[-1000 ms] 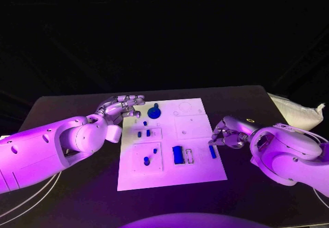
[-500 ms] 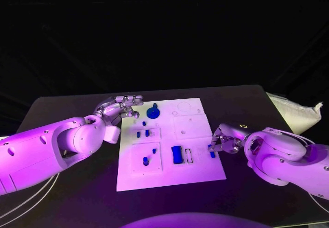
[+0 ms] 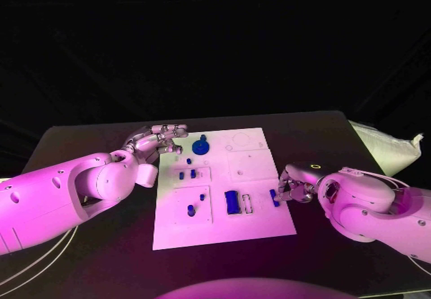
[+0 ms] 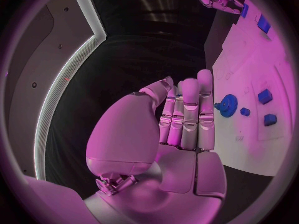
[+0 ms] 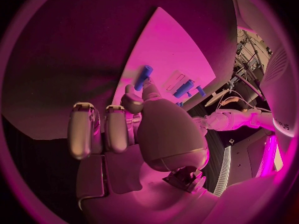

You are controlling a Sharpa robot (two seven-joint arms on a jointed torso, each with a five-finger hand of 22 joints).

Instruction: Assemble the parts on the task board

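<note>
The right hand [image 3: 294, 185], at the white board's [image 3: 256, 167] four-o'clock edge, touches a small blue bar [image 5: 144, 77], so the step looks like picking it up, next needing a grip and a lift toward its slot, while the left hand [image 3: 158, 142] waits empty, fingers loosely apart, near the blue gear [image 3: 201, 147] at eleven o'clock.

left hand [image 3: 160, 142]: fingers together, empty | right hand [image 3: 294, 184]: fingers curled in

Bulky smooth white arms end in silver segmented left hand [image 3: 154, 144] and right hand [image 3: 294, 184]
</note>
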